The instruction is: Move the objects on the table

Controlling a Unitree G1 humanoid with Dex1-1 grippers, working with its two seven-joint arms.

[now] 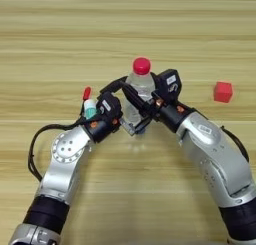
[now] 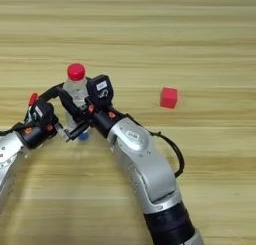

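A clear plastic bottle [image 1: 140, 87] with a red cap stands upright at the middle of the table [image 1: 125, 19]. My right gripper [image 1: 132, 109] reaches in from the right, its black fingers [image 1: 136, 100] closed on the bottle's upper body. Coming from the left, my left gripper [image 1: 122, 105] stands open, one finger curving past the bottle's upper left and one low at its foot. Just left of that wrist stands a green-and-white glue stick [image 1: 90, 109], with a thin red pen [image 1: 87, 93] behind it. A blue bit of a glue stick [image 1: 140, 131] shows at the bottle's foot.
A small red cube [image 1: 223, 92] sits alone on the table, well to the right of the bottle and apart from both arms. A black cable [image 1: 33, 154] loops out to the left of my left forearm.
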